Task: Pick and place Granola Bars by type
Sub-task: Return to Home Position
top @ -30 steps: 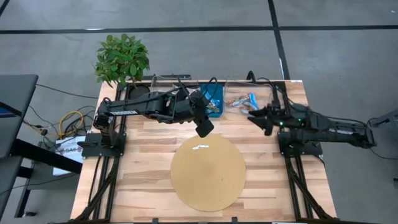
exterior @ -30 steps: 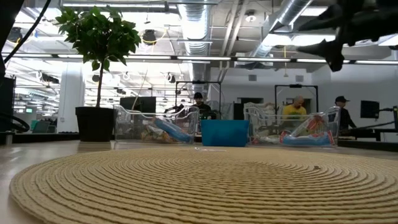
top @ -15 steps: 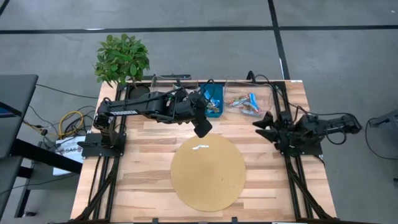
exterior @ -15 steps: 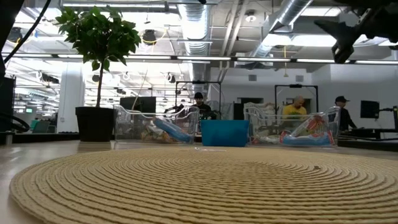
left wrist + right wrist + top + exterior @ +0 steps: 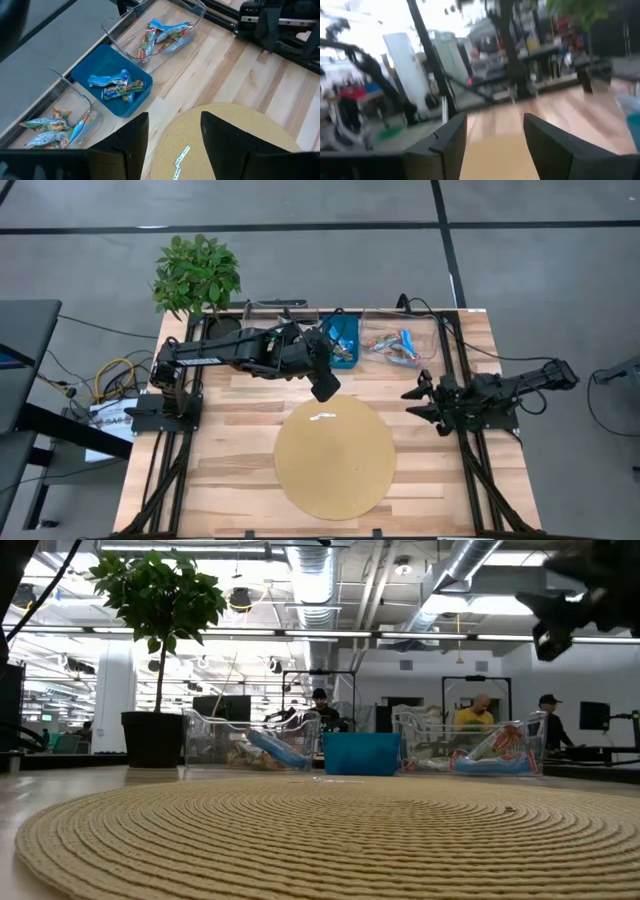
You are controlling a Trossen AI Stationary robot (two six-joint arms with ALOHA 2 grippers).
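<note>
The granola bars lie in three bins along the table's far edge. The blue bin (image 5: 112, 87) holds blue-wrapped bars (image 5: 119, 88). A clear bin (image 5: 165, 35) to its right holds blue, red and orange ones (image 5: 392, 342). A clear bin (image 5: 55, 122) to its left holds greenish-tan ones and is hidden under the left arm in the high view. My left gripper (image 5: 325, 387) hangs open and empty above the far rim of the round mat (image 5: 335, 458), just near of the blue bin (image 5: 342, 340). My right gripper (image 5: 414, 402) is open and empty, raised beside the mat's right rim.
A small white strip (image 5: 322, 416) lies on the woven mat near its far rim. A potted plant (image 5: 195, 275) stands at the far left corner. Bare wood (image 5: 240, 450) shows on both sides of the mat. People sit in the room beyond the table (image 5: 472, 715).
My right arm has folded back, and its open gripper has drawn away from the right clear bin toward the table's near edge, ending beside the mat's right rim. The left arm has kept nearly still.
</note>
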